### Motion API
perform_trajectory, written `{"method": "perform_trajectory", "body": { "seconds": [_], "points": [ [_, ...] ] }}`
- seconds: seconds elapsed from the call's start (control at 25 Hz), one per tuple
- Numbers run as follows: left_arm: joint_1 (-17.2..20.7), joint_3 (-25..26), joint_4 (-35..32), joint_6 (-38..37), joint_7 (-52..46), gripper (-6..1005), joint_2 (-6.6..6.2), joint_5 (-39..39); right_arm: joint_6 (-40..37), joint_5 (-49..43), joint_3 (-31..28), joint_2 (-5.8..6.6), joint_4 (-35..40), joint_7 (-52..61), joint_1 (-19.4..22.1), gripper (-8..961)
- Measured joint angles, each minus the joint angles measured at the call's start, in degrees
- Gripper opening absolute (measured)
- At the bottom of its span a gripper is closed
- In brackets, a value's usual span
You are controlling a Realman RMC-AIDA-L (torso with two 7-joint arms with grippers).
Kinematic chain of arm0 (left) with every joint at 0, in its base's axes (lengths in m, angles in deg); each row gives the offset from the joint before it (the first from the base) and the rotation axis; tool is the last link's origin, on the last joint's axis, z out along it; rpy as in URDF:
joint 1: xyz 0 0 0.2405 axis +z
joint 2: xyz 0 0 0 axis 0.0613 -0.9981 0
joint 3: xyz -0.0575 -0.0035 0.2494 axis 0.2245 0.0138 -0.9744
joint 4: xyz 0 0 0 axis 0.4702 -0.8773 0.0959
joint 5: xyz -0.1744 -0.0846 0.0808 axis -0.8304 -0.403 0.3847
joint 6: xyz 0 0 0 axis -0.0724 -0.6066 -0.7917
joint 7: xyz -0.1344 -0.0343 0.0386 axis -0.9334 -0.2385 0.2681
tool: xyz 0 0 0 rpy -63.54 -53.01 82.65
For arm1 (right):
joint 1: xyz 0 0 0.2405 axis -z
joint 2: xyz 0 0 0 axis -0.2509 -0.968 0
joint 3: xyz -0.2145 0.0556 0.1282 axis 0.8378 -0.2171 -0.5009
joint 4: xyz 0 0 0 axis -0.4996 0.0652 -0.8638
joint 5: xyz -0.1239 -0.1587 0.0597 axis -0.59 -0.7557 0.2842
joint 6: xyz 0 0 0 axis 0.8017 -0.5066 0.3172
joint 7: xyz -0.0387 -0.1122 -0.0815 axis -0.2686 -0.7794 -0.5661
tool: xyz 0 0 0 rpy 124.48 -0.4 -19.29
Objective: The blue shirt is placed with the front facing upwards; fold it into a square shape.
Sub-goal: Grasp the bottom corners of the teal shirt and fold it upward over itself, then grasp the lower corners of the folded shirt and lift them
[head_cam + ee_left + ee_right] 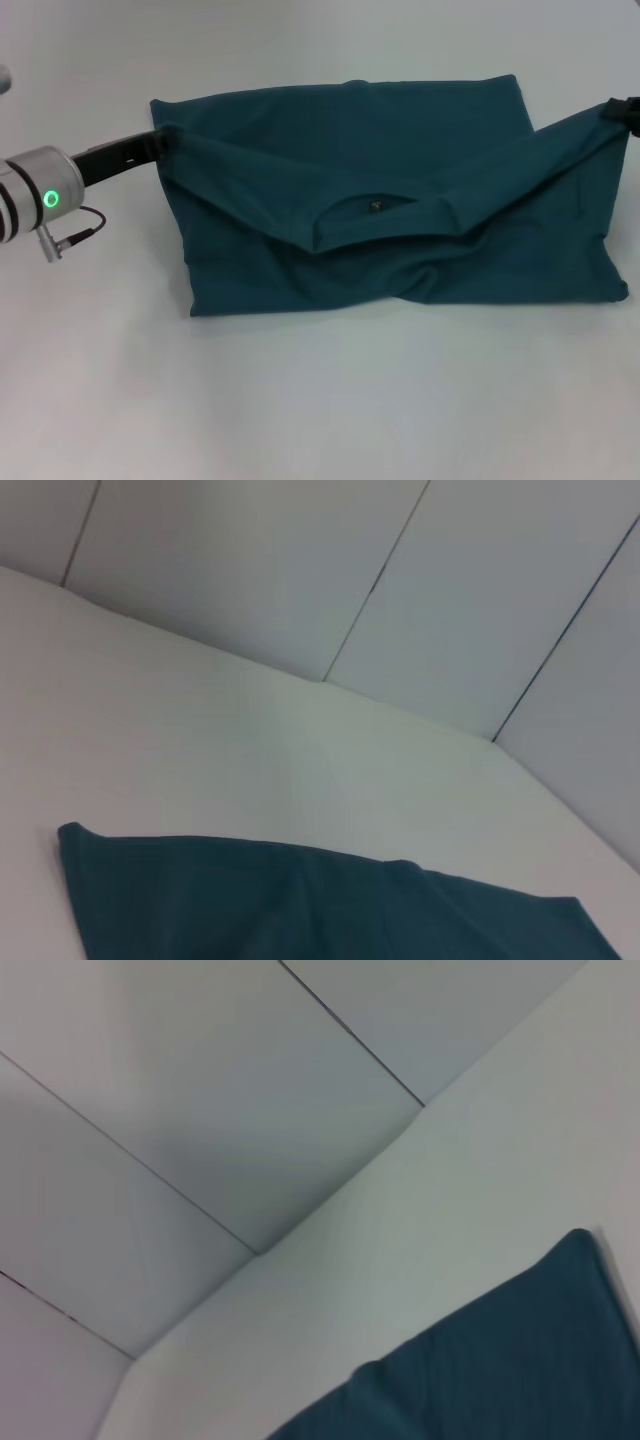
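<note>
The blue shirt (400, 265) lies across the white table (300, 400), folded over with its plain side up and no lettering showing. The collar with a small dark neck label (377, 206) sits near the middle. My left gripper (163, 140) is at the shirt's far left corner, shut on a pinch of fabric. My right gripper (621, 111) is at the right edge of the head view, shut on the other end of the same layer. The cloth is stretched taut between them, sagging at the collar. Each wrist view shows only part of the blue shirt (300, 900) (500, 1370).
Bare white tabletop surrounds the shirt on all sides. Grey wall panels (450, 600) rise behind the table's far edge. My left arm's silver wrist with a green light (45, 198) hangs over the table at the left.
</note>
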Motion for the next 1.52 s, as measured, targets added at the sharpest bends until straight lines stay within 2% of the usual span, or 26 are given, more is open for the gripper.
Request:
{"method": "perform_trajectory", "body": {
  "seconds": [0.12,0.44,0.64,0.76,0.84,0.96,1.08,1.24,1.32,1.44,1.52],
  "points": [
    [-0.45,0.00,0.60,1.35,1.04,141,0.18,0.00,2.36,0.00,1.99,-0.13,-0.49,-0.09,-0.60,85],
    [-1.11,0.03,0.04,4.28,6.96,153,2.73,-0.04,6.02,-0.21,5.05,-0.82,-0.97,0.44,-1.55,88],
    [-1.17,0.04,-0.60,4.87,7.31,161,3.33,-0.06,7.68,-0.25,6.06,-1.17,-0.96,0.13,-1.20,90],
    [-1.13,0.03,-1.11,4.55,7.12,219,3.19,-0.06,6.79,-0.19,6.14,-1.07,-0.29,0.01,-0.57,303],
    [-0.67,0.04,-2.78,3.10,6.86,275,3.22,-0.06,5.47,-0.15,6.13,-1.00,0.65,-0.07,0.02,404],
    [1.31,0.01,-7.36,-0.96,5.60,360,3.99,-0.07,2.40,0.57,5.84,-1.14,3.32,-0.17,1.60,555],
    [4.15,0.04,-12.47,-4.42,3.33,470,4.89,-0.06,-0.19,3.26,5.89,-1.30,5.45,-0.17,3.76,658],
    [6.93,-0.64,-14.83,-9.05,0.81,633,4.74,0.16,-4.27,4.99,6.10,-0.94,7.24,-1.06,5.67,774],
    [8.94,-3.95,-16.23,-11.53,-1.47,714,4.69,0.42,-7.88,4.61,6.18,-0.80,8.91,-2.20,6.44,800],
    [12.40,-12.13,-18.27,-12.01,-4.01,835,4.96,0.44,-12.21,3.89,6.57,-1.09,10.98,-3.04,7.74,839],
    [14.76,-18.23,-19.52,-11.41,-4.65,843,5.39,0.44,-12.76,3.94,6.71,-1.46,11.50,-3.05,8.53,865]
  ]
}}
